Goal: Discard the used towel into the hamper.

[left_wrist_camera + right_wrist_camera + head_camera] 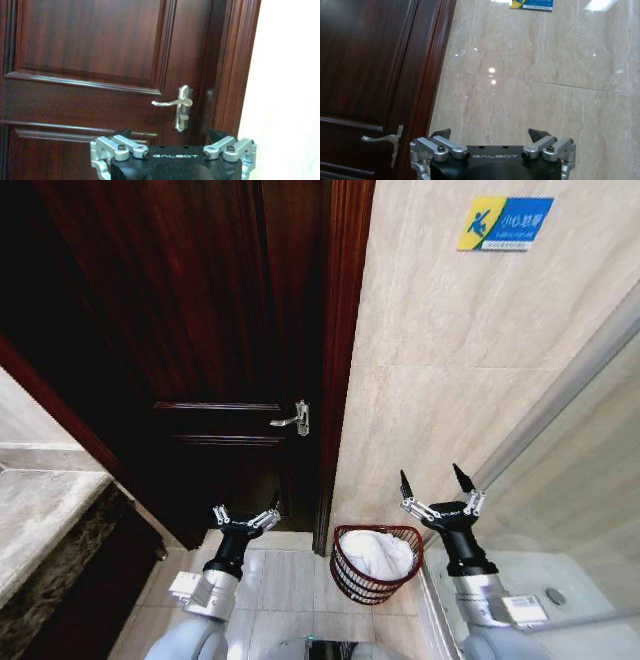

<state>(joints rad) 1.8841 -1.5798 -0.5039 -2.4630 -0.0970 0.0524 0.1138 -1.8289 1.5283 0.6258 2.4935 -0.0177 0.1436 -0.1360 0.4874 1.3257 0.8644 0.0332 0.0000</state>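
Note:
The hamper [349, 583], a small dark red-brown wire-mesh basket, stands on the floor against the marble wall beside the door frame. A white towel [378, 552] lies crumpled inside it. My right gripper [435, 477] hangs open above and to the right of the hamper, with nothing between its fingers; it also shows as the right gripper [490, 133] facing the wall. My left gripper [246, 513] is open and empty to the left of the hamper, and the left gripper [170, 133] faces the door.
A dark wooden door [200, 330] with a silver lever handle [295, 418] fills the wall ahead. A marble counter [30, 510] juts in at the left. A glass shower panel [580, 480] runs along the right. A blue and yellow sign [504, 223] hangs high on the wall.

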